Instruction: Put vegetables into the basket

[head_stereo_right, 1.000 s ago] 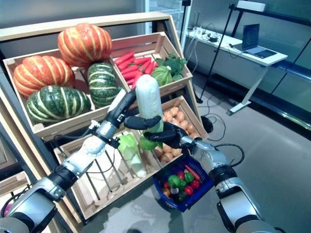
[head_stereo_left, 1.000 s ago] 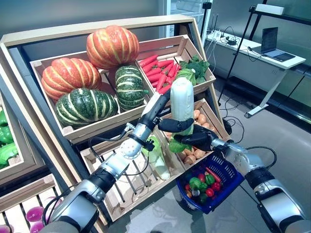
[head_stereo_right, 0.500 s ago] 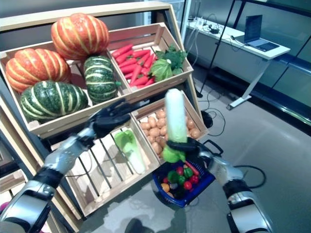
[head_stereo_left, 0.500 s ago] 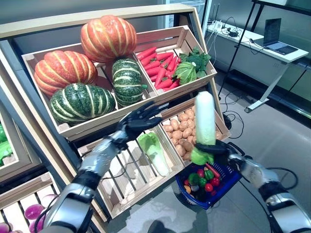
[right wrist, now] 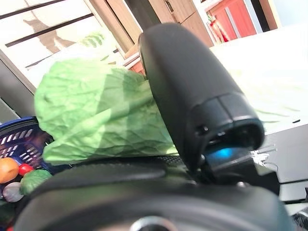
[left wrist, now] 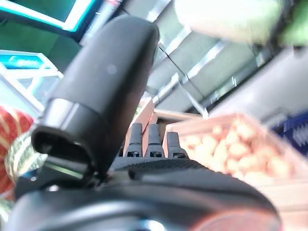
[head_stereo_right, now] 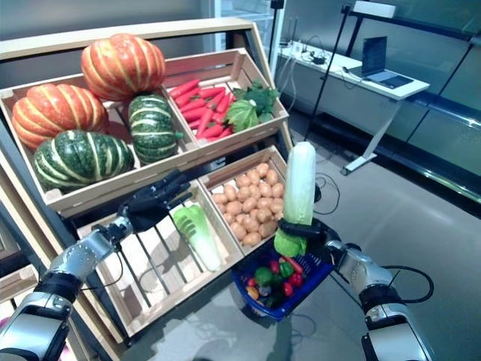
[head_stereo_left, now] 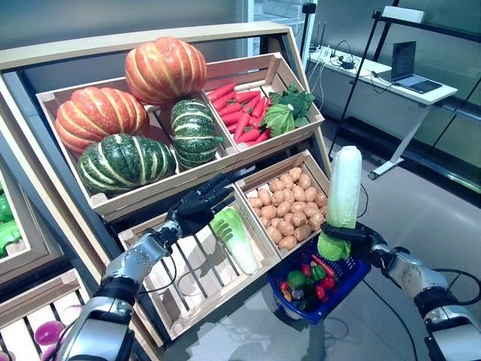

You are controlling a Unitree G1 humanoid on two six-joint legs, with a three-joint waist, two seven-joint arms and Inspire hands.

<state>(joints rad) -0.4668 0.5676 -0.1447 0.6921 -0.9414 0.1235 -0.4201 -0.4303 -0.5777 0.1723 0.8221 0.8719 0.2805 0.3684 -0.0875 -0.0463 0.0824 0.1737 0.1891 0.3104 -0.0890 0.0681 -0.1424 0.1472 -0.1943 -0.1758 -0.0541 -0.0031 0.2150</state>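
Note:
My right hand (head_stereo_left: 359,235) is shut on a long pale napa cabbage (head_stereo_left: 343,188) with green leaves at its lower end. It holds it upright just above the far rim of the blue basket (head_stereo_left: 348,274). The cabbage's green leaves show in the right wrist view (right wrist: 96,115) under the thumb (right wrist: 192,91). The basket stands on the floor and holds small red, green and orange vegetables (head_stereo_left: 304,280). My left hand (head_stereo_left: 197,207) is open, fingers straight, over the lower slatted crate, right beside another green-and-white cabbage (head_stereo_left: 234,237). It also shows in the left wrist view (left wrist: 110,96).
The wooden stand (head_stereo_left: 150,45) with slanted crates fills the left and centre. A crate of small brown potatoes (head_stereo_left: 289,207) is beside the basket. A white desk with a laptop (head_stereo_left: 406,71) stands at the back right, cables on the grey floor (head_stereo_left: 421,195).
My right hand has carried the cabbage right and down to the basket's rim. My left hand, which held the cabbage a second ago, has let go and drawn back to the lower crate.

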